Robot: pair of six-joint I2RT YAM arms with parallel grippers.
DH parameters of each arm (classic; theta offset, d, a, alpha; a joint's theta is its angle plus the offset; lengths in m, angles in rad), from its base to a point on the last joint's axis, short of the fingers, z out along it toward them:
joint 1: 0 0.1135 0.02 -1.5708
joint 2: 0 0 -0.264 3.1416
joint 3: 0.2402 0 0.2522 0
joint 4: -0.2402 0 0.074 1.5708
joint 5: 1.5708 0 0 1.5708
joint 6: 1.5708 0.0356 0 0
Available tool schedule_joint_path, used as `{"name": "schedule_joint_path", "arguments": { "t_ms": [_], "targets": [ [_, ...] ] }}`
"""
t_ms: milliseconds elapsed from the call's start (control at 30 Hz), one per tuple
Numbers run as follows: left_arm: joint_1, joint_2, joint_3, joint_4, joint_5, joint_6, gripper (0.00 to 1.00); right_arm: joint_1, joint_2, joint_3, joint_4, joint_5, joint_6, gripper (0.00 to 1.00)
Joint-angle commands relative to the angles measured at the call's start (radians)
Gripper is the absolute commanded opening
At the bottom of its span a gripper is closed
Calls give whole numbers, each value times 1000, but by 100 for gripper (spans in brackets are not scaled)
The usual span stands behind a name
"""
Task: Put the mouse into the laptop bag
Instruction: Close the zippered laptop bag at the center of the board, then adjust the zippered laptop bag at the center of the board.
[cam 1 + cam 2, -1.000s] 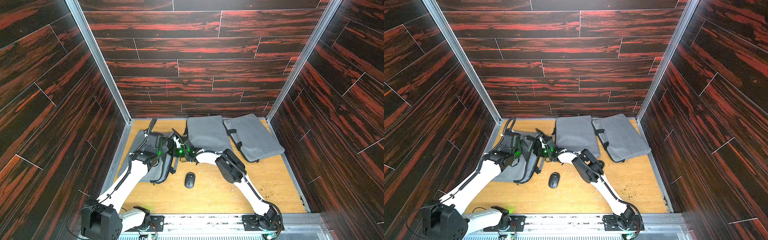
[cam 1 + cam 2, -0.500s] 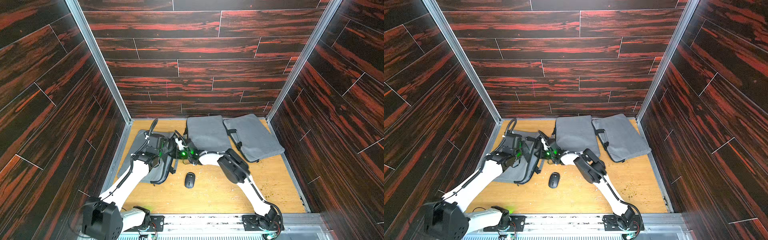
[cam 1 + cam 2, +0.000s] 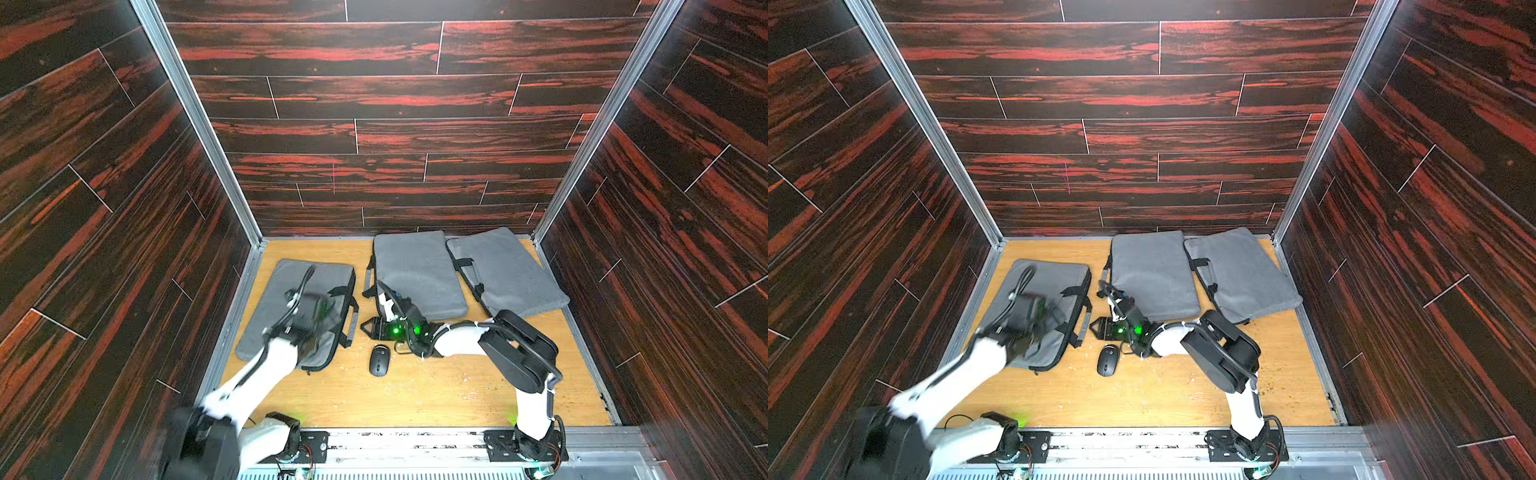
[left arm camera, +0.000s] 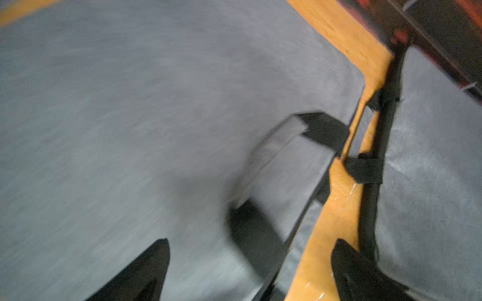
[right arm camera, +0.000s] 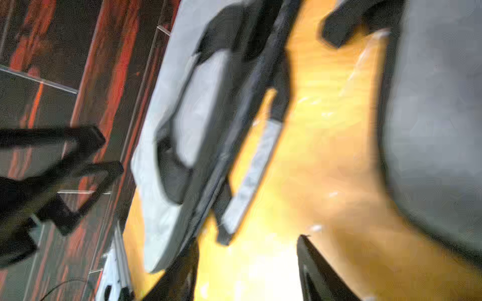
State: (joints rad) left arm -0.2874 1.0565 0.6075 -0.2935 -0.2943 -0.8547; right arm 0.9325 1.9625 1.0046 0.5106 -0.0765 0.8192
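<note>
The black mouse (image 3: 379, 360) lies on the counter (image 3: 415, 395) beside the leftmost grey laptop bag (image 3: 291, 286), the right claw (image 3: 370, 328) spread empty near it, likely to grab the bag's edge, the left claw (image 4: 250, 242) spread empty over that bag.

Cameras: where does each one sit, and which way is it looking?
Top views: high above the arms' bases, looking down and forward; both show the left arm, right arm, mouse, left bag, middle bag and right bag.
Left wrist: on the left arm, looking down past the open left gripper onto the left bag.
Right wrist: on the right arm, low, looking past the right gripper across the table at the left bag's handles.
Shared: both wrist views catch the left bag and the middle bag's edge.
</note>
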Motion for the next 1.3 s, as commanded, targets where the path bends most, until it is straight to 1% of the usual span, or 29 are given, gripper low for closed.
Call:
{"name": "schedule_joint_path", "arguments": {
  "t_ms": [0,67,167,233,367,433,500,600,733,800,867,933,1033,1133,1267],
  "targets": [
    [4,-139,-77,-42,-91,-104,100,63,-43,9,-32,63,1,68],
    [4,-224,-121,-82,-111,-152,100,106,-39,39,-89,107,-15,72],
    [4,-336,-196,-93,-144,-189,100,133,10,103,-125,89,-13,73],
    [4,-385,-232,-99,-172,-195,100,142,55,154,-158,84,-8,74],
    [4,-437,-255,-148,-241,-195,100,152,150,260,-212,107,-26,74],
    [5,-454,-244,-176,-260,-190,100,157,198,326,-241,110,-31,73],
    [5,-472,-223,-245,-271,-199,100,167,244,408,-309,123,-38,71],
    [5,-522,-211,-371,-289,-227,100,180,298,494,-371,147,-33,63],
    [6,-624,-248,-441,-300,-248,100,180,340,535,-425,219,-17,50],
    [7,-679,-270,-458,-300,-250,100,177,353,554,-450,248,-24,38],
    [6,-733,-287,-479,-306,-251,100,174,367,586,-484,264,-33,30],
    [6,-787,-302,-490,-309,-256,100,167,386,629,-525,272,-38,17],
    [7,-838,-313,-520,-302,-263,100,158,410,674,-569,299,-53,6],
    [6,-859,-309,-557,-291,-267,100,141,431,713,-600,300,-67,0],
    [6,-870,-303,-581,-253,-271,100,113,464,786,-649,293,-89,0]
  ]
}}
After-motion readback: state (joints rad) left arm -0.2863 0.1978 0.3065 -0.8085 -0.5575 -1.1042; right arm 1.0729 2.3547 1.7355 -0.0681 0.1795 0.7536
